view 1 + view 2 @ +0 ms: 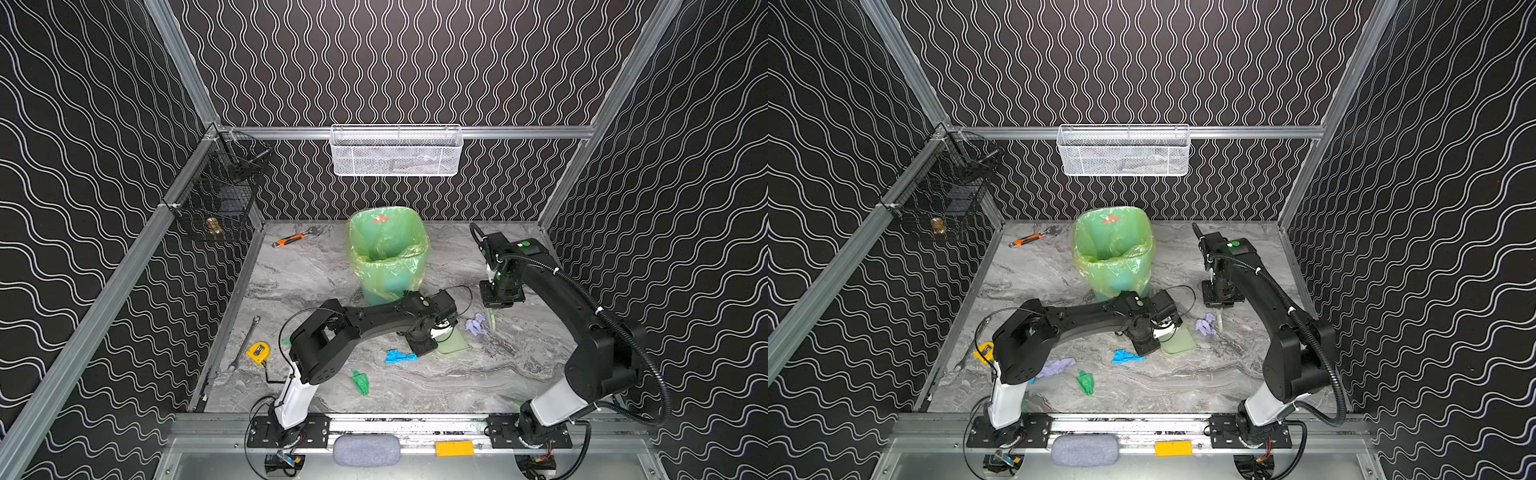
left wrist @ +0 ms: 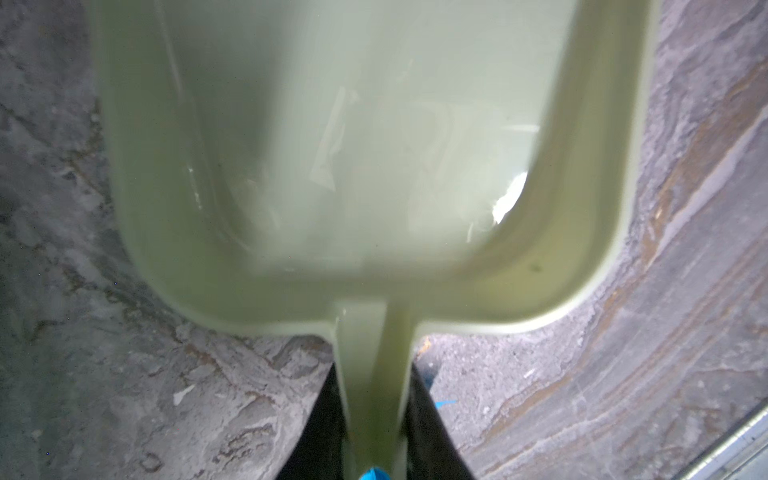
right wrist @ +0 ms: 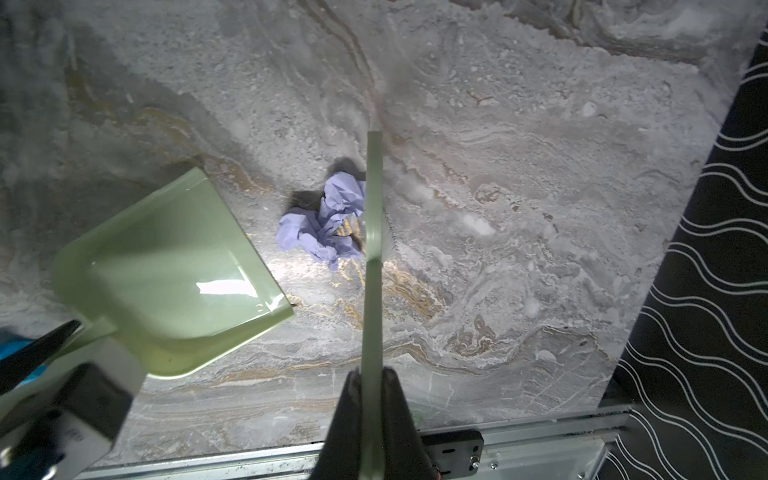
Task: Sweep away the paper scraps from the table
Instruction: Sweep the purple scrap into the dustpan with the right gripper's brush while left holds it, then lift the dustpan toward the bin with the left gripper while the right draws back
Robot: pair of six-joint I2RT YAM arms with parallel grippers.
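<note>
Left gripper (image 2: 374, 415) is clamping a dustpan (image 2: 332, 145), right gripper (image 3: 372, 407) pinching a brush (image 3: 374, 199) beside a lilac scrap (image 3: 320, 224) on the grey-marbled worktop (image 3: 519, 166), wavy-lined black walls (image 1: 395, 62) enclosing it.

This is a robot lab's test booth (a staged set): an aluminium frame (image 1: 519, 132) holds black wavy-patterned walls (image 1: 83, 124) around a marble-look table (image 1: 415, 386), with a left arm (image 1: 374, 320) and a right arm (image 1: 582, 307) bolted to its front rail (image 1: 415, 424).

dustpan (image 3: 166, 274), brush (image 3: 371, 291): pale green | lilac scrap (image 3: 324, 220) | blue scrap (image 1: 399, 356) | green scrap (image 1: 360, 381) | table (image 1: 457, 386): grey, veined | walls (image 1: 415, 62): black, white waves
</note>
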